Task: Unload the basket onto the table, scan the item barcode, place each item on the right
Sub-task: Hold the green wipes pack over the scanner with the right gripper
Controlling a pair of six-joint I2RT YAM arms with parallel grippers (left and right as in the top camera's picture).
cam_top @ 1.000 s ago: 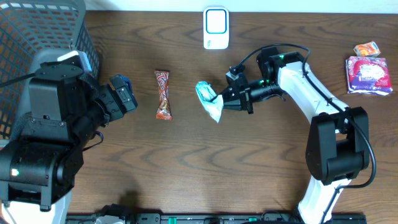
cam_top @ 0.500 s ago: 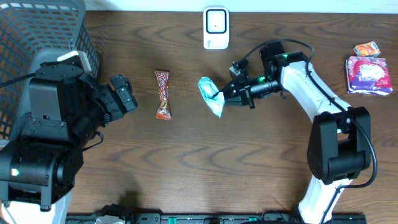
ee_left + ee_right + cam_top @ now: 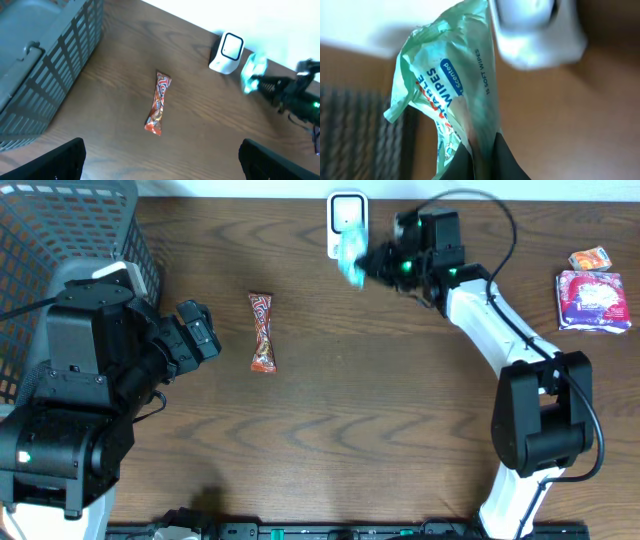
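Now that the right jaws, clamped on the wipes packet [image 3: 349, 258], have carried it across the desk [image 3: 350, 430] to just before the barcode scanner [image 3: 347, 208], a read looks imminent; the left jaws hang wide open, idle.

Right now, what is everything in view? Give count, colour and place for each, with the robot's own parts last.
table: one, dark brown wood, under everything
basket: one, grey, far left corner
candy bar: one, red-orange wrapper, left of centre
scanner: one, white, far edge at centre
wipes pack: one, pale green, held up in front of the scanner
purple packet: one, right edge
small orange packet: one, just beyond the purple packet
left arm: one, black, beside the basket, jaws wide open and empty
right arm: one, white, reaching to the scanner, jaws shut on the wipes pack
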